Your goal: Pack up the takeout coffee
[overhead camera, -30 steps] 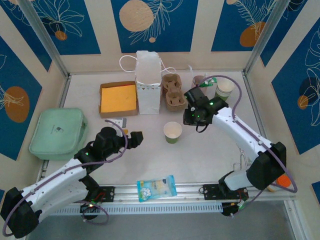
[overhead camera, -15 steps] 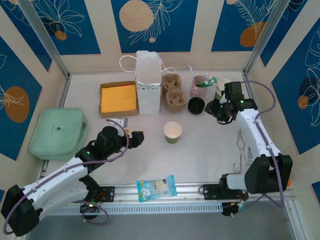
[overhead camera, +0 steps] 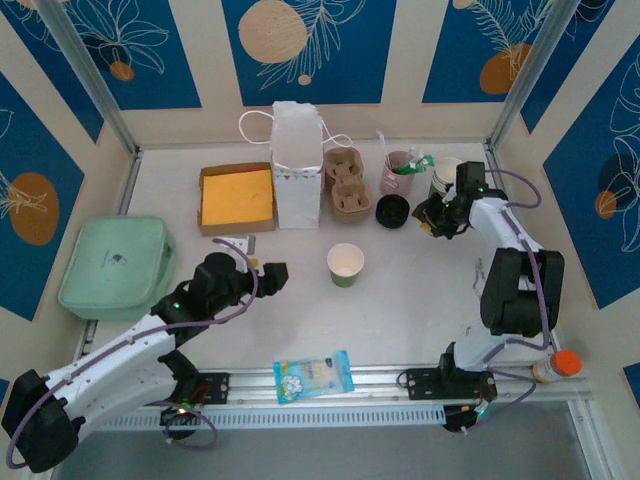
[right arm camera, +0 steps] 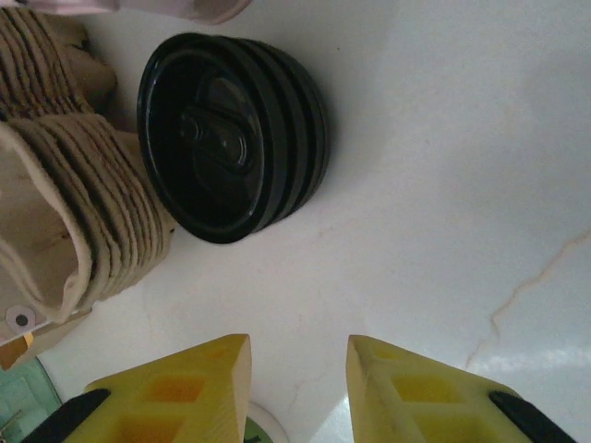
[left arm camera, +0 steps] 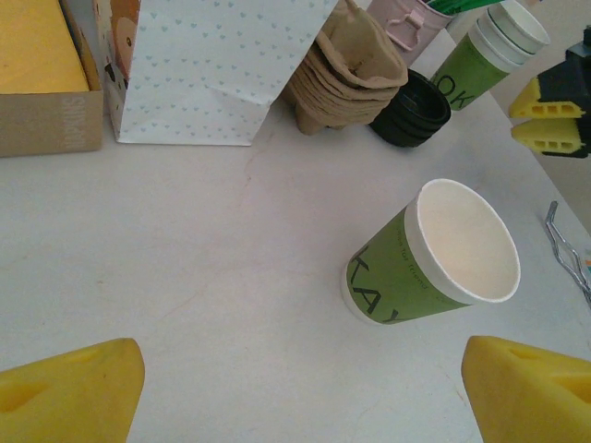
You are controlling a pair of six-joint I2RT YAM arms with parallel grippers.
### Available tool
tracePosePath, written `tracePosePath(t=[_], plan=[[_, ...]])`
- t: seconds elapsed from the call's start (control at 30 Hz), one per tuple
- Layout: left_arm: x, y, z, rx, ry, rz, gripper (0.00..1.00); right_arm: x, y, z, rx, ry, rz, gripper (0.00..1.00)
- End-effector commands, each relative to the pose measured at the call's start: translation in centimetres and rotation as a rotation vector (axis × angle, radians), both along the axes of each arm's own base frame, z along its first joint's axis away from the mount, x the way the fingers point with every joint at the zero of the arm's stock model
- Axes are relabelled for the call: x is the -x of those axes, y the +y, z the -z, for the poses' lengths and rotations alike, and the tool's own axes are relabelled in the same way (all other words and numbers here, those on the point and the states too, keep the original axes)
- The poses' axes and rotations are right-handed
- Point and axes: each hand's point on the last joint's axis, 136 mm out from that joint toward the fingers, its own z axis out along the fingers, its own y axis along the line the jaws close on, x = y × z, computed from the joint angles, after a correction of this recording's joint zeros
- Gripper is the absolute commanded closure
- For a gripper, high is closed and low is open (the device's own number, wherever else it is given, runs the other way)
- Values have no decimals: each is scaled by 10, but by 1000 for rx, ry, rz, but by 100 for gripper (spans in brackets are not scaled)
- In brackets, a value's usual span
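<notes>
**Coffee cup stands open on the table, both hands empty**

The takeout coffee [overhead camera: 345, 264] stands upright on the table [overhead camera: 420, 300], on the arms' side of the white paper bag [overhead camera: 297, 165] and slightly to the right of it. It touches nothing. In the left wrist view the cup [left arm camera: 434, 254] shows a white rim, green sides and no lid.

A stack of brown pulp cup carriers [overhead camera: 346, 185] sits just beside the bag on its right. Further right of the bag lies a stack of black lids [overhead camera: 392, 210], and beyond that a pink cup [overhead camera: 398, 172] and a stack of green cups [overhead camera: 447, 178]. A cardboard box with a yellow inside [overhead camera: 237, 197] sits just to the bag's left.

The left hand [overhead camera: 262, 272] hangs on the arms' side of the bag and a little to its left. Its fingers are spread wide with nothing between them, and the coffee lies ahead of them, well apart.

The right hand [overhead camera: 432, 218] is well to the right of the bag, near the black lids [right arm camera: 231, 138]. Its yellow fingers [right arm camera: 175, 388] stand a narrow gap apart over bare table and grip nothing.
</notes>
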Motion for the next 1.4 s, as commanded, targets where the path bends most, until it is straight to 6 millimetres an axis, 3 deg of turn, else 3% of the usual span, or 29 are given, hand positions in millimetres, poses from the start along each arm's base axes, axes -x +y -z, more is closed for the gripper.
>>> tracePosePath(t=[0.0,0.5,1.0,1.37], plan=[[-1,-3,-16,10,-49,9,11,-21,1,-8,-34,-36,2,67],[-3,-1,-12,-10,-52,-4,11,-57,9,21,54,34,-61,64],[-6,-3,-10,-27,-52,0,11,-64,9,37,77,50,-58,66],[-6,-2,-11,-26,-53,-3,11,-71,9,42,74,47,-55,73]])
